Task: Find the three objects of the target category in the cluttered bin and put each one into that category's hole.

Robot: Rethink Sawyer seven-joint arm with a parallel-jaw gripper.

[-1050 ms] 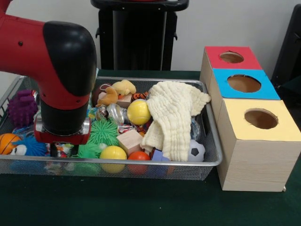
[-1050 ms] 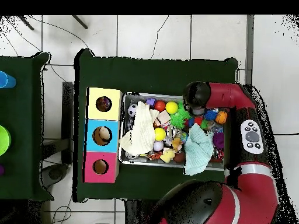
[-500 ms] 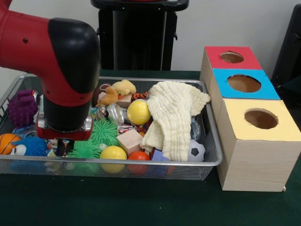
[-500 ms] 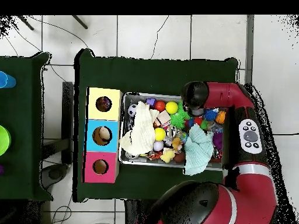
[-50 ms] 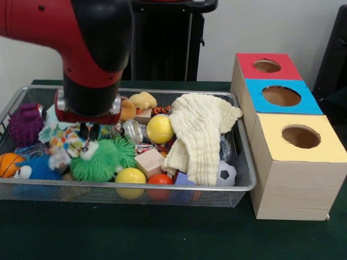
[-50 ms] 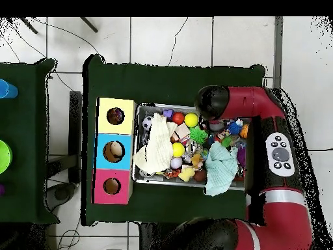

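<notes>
The gripper (image 5: 89,131) hangs below the red and black arm's (image 5: 92,49) thick wrist, low over the left half of the wire-mesh metal bin (image 5: 238,187). Its dark fingers pinch the top of a fuzzy green spiky toy with googly eyes (image 5: 97,161) — clamped on it, so far as the front view shows, with the toy's body at about the level of the clutter beneath it; whether it touches that clutter cannot be told. In the overhead view the arm's black wrist covers that corner of the bin, and the gripper itself is hidden.

Around the green toy lie a blue spiky toy (image 5: 37,168), a small orange basketball (image 5: 8,162), and a purple knobbly ball (image 5: 25,124) against the left wall. A second green spiky ball (image 5: 126,149) sits just beside the held toy, next to a pale wooden block (image 5: 150,161). Along the bin's near wall rest a yellow ball (image 5: 130,176) and an orange ball (image 5: 160,179); another yellow ball with a seam (image 5: 159,129) lies in the middle, touching a cream waffle-weave cloth (image 5: 201,135) draped over the right side. A small soccer ball (image 5: 226,173) sits in the near right corner.

To the right of the bin stands a wooden box with three round holes — the yellow-topped hole (image 5: 301,136) nearest the camera, the blue-topped hole (image 5: 281,96) in the middle, the red-topped hole (image 5: 267,65) farthest. From above, a light teal cloth (image 6: 221,168) hangs over the bin's edge.
</notes>
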